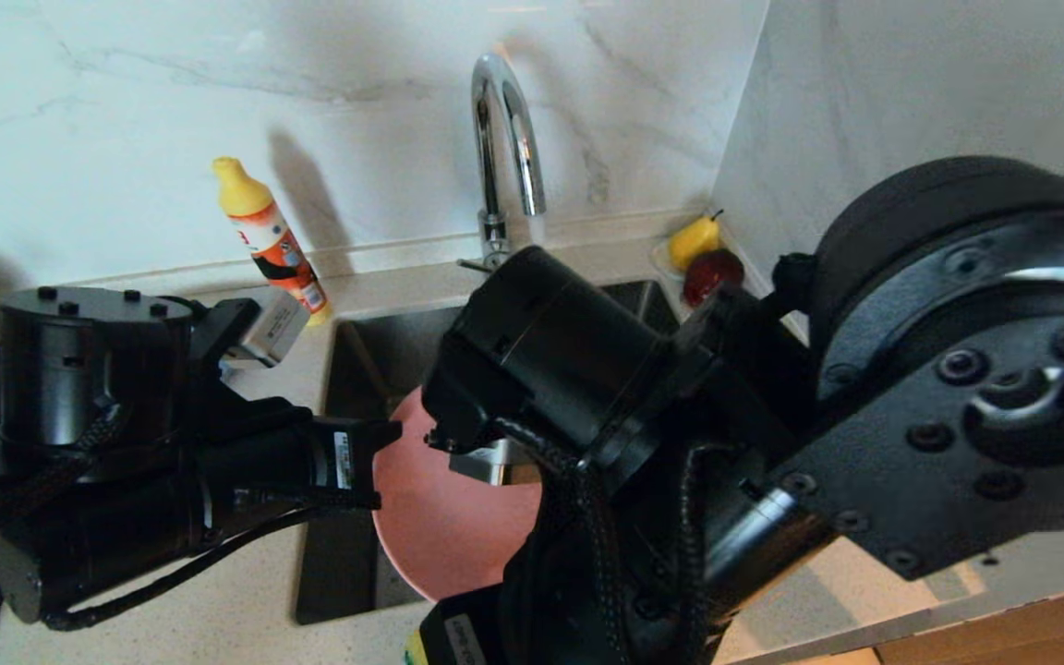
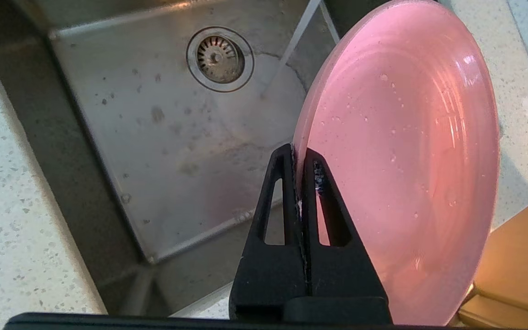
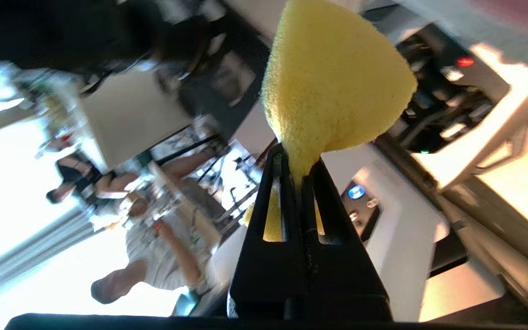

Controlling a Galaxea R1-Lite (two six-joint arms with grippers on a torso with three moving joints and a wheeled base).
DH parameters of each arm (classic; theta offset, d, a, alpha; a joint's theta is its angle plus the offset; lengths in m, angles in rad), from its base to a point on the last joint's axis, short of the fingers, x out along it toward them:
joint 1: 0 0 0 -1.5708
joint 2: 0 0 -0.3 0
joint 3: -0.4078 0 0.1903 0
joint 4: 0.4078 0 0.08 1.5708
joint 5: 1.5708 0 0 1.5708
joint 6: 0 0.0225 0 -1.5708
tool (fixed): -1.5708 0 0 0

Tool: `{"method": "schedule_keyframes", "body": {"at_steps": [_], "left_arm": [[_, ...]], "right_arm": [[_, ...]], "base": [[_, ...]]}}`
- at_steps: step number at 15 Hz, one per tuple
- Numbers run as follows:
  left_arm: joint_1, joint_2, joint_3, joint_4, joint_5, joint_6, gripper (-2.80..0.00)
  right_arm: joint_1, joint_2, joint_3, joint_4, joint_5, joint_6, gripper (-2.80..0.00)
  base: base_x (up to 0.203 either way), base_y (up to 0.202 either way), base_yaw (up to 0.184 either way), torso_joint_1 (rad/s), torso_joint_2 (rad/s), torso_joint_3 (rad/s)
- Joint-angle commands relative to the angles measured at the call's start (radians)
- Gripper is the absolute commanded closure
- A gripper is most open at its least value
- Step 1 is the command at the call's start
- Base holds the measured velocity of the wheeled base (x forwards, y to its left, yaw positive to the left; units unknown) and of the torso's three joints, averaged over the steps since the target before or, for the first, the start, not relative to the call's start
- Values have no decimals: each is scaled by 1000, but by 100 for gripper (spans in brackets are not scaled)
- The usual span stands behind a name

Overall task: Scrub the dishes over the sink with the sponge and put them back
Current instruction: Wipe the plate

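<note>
The pink plate (image 2: 406, 160) stands on edge over the sink (image 2: 177, 137), its wet face showing. My left gripper (image 2: 298, 153) is shut on the plate's rim, one finger on each side. From the head view the plate (image 1: 444, 517) shows between my two arms, above the front of the sink (image 1: 375, 351). My right gripper (image 3: 297, 165) is shut on the yellow sponge (image 3: 332, 82), which bulges out beyond the fingertips and faces away from the sink. The other dishes are out of view.
The chrome tap (image 1: 504, 139) rises behind the sink, and the drain strainer (image 2: 219, 57) sits in the basin floor. A dish soap bottle (image 1: 269, 235) leans against the wall at the left. A pear (image 1: 694, 238) and a red fruit (image 1: 715, 272) lie in the back right corner.
</note>
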Motion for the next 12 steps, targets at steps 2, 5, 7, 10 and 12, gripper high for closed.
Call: {"method": "schedule_keyframes", "body": {"at_steps": [2, 5, 7, 10, 12], "left_arm": [[-2, 6, -2, -3, 1, -2, 0], [-28, 2, 1, -13, 2, -4, 0], [-36, -4, 2, -13, 2, -4, 0], [-38, -14, 14, -13, 2, -5, 0], [-38, -11, 33, -15, 5, -4, 0]], "right_arm": [[11, 46, -3, -2, -9, 17, 0], [10, 57, -3, -22, -20, 44, 0], [1, 56, -3, -34, -46, 52, 0], [-34, 38, -6, -58, -53, 64, 0], [-50, 0, -6, -65, -53, 61, 0]], "base": [[0, 0, 0, 0, 0, 0], [0, 0, 0, 0, 0, 0], [0, 0, 0, 0, 0, 0], [0, 0, 0, 0, 0, 0], [0, 0, 0, 0, 0, 0]]}}
